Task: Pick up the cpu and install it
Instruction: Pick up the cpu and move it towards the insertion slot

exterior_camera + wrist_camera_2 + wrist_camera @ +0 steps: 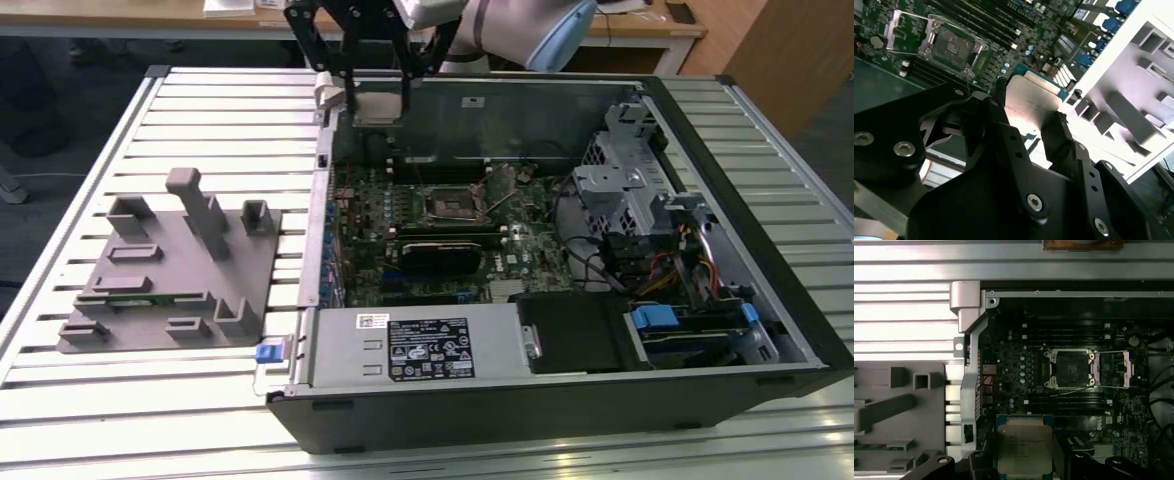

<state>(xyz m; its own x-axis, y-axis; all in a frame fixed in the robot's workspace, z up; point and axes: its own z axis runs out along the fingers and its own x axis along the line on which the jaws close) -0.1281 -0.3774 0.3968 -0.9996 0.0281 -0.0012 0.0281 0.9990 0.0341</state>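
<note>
Pincer (1029, 125) is clamped on the cpu (1031, 100), with a finger (1004, 135) pressed on each of two opposite edges and the pale metal top turned to the wrist cameras. Cpu is carried in the air above a corner of the open computer case (534, 415), apart from the socket (1070, 369) on the motherboard (1014, 385). Socket is shown open, its hinged frame swung aside. Grey fixture (174, 270) is set on the slatted surface (227, 120) beside the case, at the exterior view's left.

Risks, as judged:
- Grip is taken on thin edges only, so a slip or tilt could be caused by a knock on the case wall.
- Socket pins could be bent if the cpu is lowered rotated or off-centre.
- A finger could be snagged on the swung-aside frame during descent.
</note>
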